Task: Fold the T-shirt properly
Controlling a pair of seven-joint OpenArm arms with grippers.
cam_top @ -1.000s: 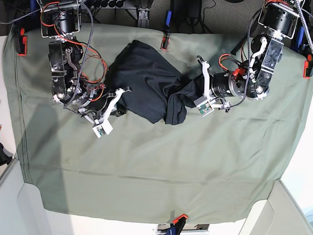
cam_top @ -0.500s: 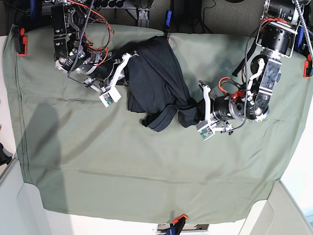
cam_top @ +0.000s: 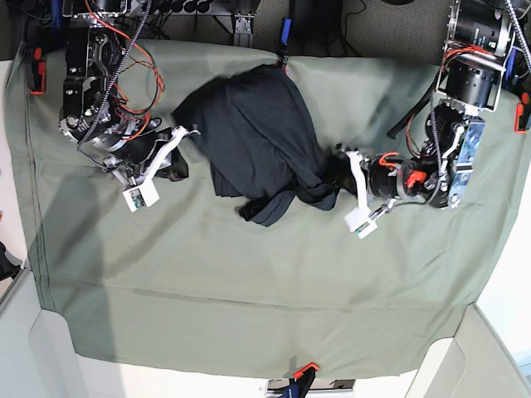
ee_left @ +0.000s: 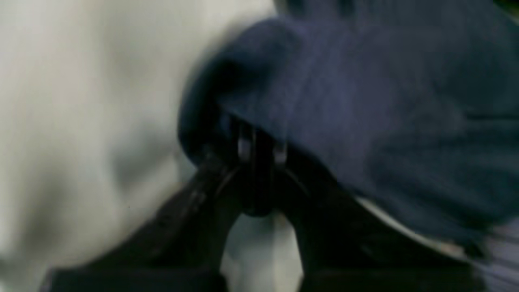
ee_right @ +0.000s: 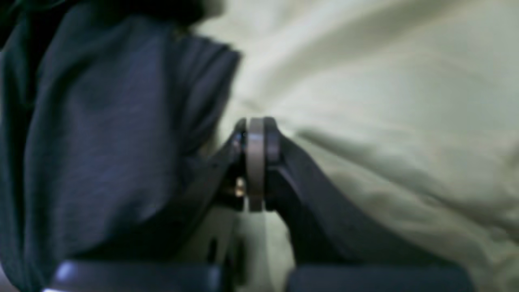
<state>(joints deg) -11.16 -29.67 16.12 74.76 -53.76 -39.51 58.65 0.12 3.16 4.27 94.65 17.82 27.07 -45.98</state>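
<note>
The dark charcoal T-shirt [cam_top: 257, 137] lies bunched on the upper middle of the sage-green table cloth [cam_top: 249, 274]. One rolled end trails toward the front [cam_top: 270, 207]. My right gripper [cam_top: 189, 133] is just off the shirt's left side. In the right wrist view its jaws [ee_right: 255, 134] are shut, with dark fabric [ee_right: 101, 121] lying beyond the left finger. My left gripper [cam_top: 338, 166] is at the shirt's right end. In the left wrist view it [ee_left: 259, 146] is shut with shirt fabric [ee_left: 365, 101] folded over its tips.
Orange clamps pin the cloth at the far left [cam_top: 33, 70], far right [cam_top: 523, 112], back middle [cam_top: 282, 62] and front edge [cam_top: 303, 369]. Both arm bases and their cables stand along the back edge. The cloth is wrinkled toward the front.
The right gripper has moved left and toward the front. The left gripper has shifted slightly, and the shirt is spread wider than before.
</note>
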